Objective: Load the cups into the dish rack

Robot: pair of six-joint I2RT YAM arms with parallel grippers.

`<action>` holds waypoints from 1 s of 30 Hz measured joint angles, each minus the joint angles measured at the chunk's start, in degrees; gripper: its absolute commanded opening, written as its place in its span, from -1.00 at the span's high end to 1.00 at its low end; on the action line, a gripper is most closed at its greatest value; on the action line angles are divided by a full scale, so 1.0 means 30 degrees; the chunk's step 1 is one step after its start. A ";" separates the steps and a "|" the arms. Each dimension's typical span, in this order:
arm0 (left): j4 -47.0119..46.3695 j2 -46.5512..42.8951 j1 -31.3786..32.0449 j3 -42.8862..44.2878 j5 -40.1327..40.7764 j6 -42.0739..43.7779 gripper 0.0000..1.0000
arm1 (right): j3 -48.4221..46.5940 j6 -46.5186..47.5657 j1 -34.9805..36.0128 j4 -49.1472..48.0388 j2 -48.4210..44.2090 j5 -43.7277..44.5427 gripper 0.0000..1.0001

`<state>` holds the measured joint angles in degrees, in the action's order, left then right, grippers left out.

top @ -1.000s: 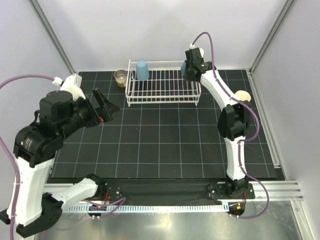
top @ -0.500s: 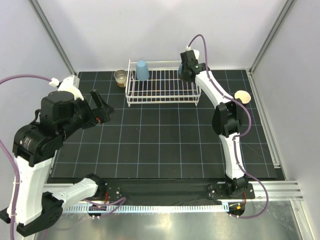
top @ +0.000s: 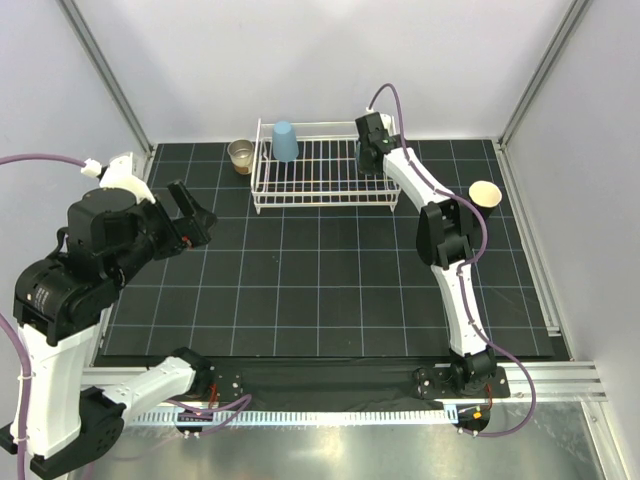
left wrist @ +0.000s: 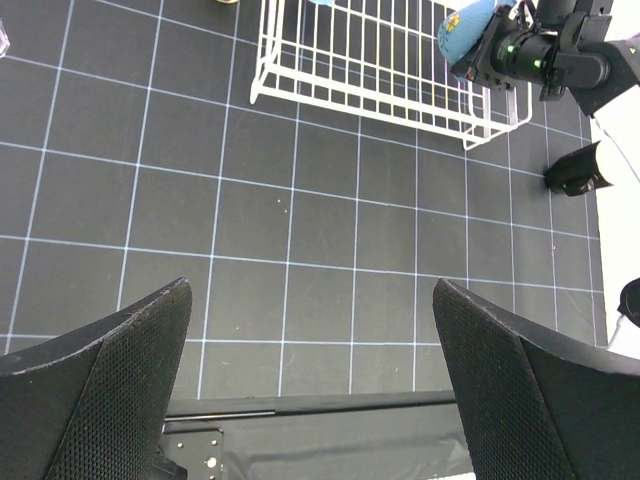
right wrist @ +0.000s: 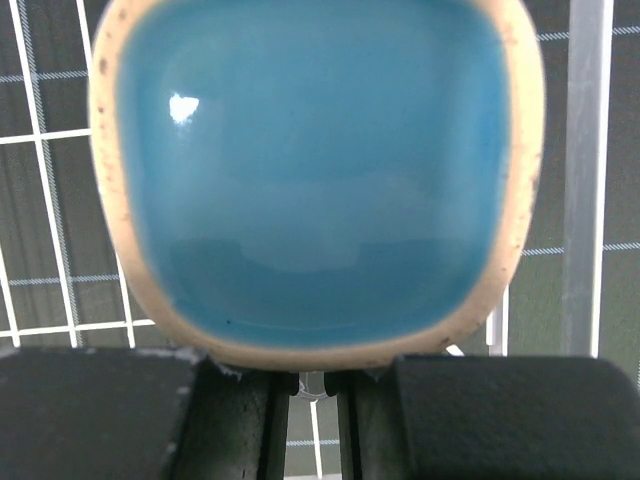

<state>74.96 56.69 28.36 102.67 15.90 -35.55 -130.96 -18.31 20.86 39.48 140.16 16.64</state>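
Teal mug [right wrist: 315,180] pinched in right jaws above dish rack [top: 320,165]; left jaws wide, empty.

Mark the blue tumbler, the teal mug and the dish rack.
blue tumbler [top: 285,142]: top view, side wall.
teal mug [right wrist: 315,180]: right wrist view, glazed blue middle.
dish rack [top: 325,198]: top view, front wall.

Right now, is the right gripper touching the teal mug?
Touching. The right wrist view shows the right gripper closed on the teal mug at its lower edge.
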 measured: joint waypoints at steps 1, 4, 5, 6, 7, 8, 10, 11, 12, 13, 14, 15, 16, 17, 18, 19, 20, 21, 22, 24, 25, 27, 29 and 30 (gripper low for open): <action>0.0000 0.0022 0.0000 0.0051 0.0051 0.0015 -0.99 | -0.0007 0.0044 -0.0029 0.0000 0.0015 0.0000 0.92; 0.0000 0.0058 0.0000 0.0095 0.0240 0.0015 -1.00 | -0.0153 0.0131 -0.0124 0.0000 0.0073 -0.0007 0.92; 0.0000 0.0080 0.0000 0.0095 0.0299 0.0022 -0.99 | -0.0291 0.0168 -0.0138 0.0000 0.0124 -0.0007 0.92; 0.0000 0.0109 0.0000 0.0095 0.0342 0.0022 -0.99 | -0.0423 0.0204 -0.0160 -0.0015 0.0168 -0.0007 0.92; 0.0000 0.0153 0.0000 0.0095 0.0364 0.0022 -0.99 | -0.0546 0.0233 -0.0160 -0.0007 0.0189 0.0000 0.92; 0.0000 0.0189 0.0000 0.0095 0.0372 0.0022 -0.99 | -0.0641 0.0270 -0.0168 -0.0015 0.0204 -0.0007 0.92; -0.0007 0.0291 0.0000 0.0095 0.0386 0.0022 -0.99 | -0.0714 0.0321 -0.0219 -0.0029 0.0219 0.0000 0.91; -0.0007 0.0328 0.0000 0.0095 0.0393 0.0022 -0.99 | -0.0780 0.0364 -0.0248 -0.0044 0.0240 -0.0007 0.91; -0.0007 0.0393 0.0000 0.0095 0.0408 0.0022 -0.99 | -0.0882 0.0401 -0.0255 -0.0044 0.0306 0.0000 0.90; -0.0007 0.0437 0.0000 0.0095 0.0430 0.0022 -0.99 | -0.0954 0.0430 -0.0291 -0.0095 0.0350 0.0000 0.89; -0.0007 0.0481 0.0000 0.0095 0.0452 0.0029 -0.99 | -0.0991 0.0444 -0.0306 -0.0153 0.0408 0.0000 0.87; -0.0007 0.0503 0.0000 0.0095 0.0488 0.0029 -0.99 | -0.0998 0.0481 -0.0357 -0.0182 0.0444 -0.0007 0.87; -0.0015 0.0532 0.0000 0.0095 0.0510 0.0022 -1.00 | -0.0991 0.0495 -0.0372 -0.0189 0.0452 -0.0007 0.85; -0.0015 0.0532 0.0000 0.0095 0.0532 0.0022 -0.99 | -0.0998 0.0503 -0.0379 -0.0189 0.0503 -0.0007 0.84; -0.0015 0.0568 0.0000 0.0095 0.0561 0.0029 -0.99 | -0.0998 0.0510 -0.0393 -0.0219 0.0546 -0.0007 0.83; -0.0015 0.0568 0.0000 0.0095 0.0568 0.0029 -0.99 | -0.0998 0.0517 -0.0408 -0.0211 0.0568 -0.0015 0.81; -0.0015 0.0568 0.0000 0.0095 0.0583 0.0029 -0.99 | -0.0998 0.0532 -0.0408 -0.0211 0.0619 -0.0015 0.80; -0.0015 0.0583 0.0000 0.0095 0.0597 0.0029 -1.00 | -0.0998 0.0539 -0.0423 -0.0233 0.0663 -0.0015 0.76; -0.0015 0.0619 0.0000 0.0095 0.0627 0.0022 -1.00 | -0.0998 0.0554 -0.0437 -0.0240 0.0707 -0.0022 0.73; -0.0015 0.0656 0.0000 0.0095 0.0670 0.0022 -1.00 | -0.0998 0.0554 -0.0459 -0.0270 0.0794 -0.0022 0.70; -0.0015 0.0656 0.0000 0.0095 0.0692 0.0022 -0.99 | -0.0998 0.0554 -0.0466 -0.0277 0.0874 -0.0022 0.69; -0.0015 0.0678 0.0000 0.0095 0.0707 0.0022 -0.99 | -0.0998 0.0554 -0.0481 -0.0284 0.0984 -0.0022 0.65; -0.0015 0.0692 0.0000 0.0095 0.0707 0.0022 -0.99 | -0.1086 0.0546 -0.0481 -0.0437 0.1086 0.0007 0.63; -0.0015 0.0692 0.0000 0.0095 0.0707 0.0022 -0.99 | -0.1137 0.0546 -0.0488 -0.0474 0.1093 -0.0029 0.62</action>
<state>74.91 58.76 28.36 102.96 18.02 -35.48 -134.37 -16.67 19.40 38.06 143.44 16.56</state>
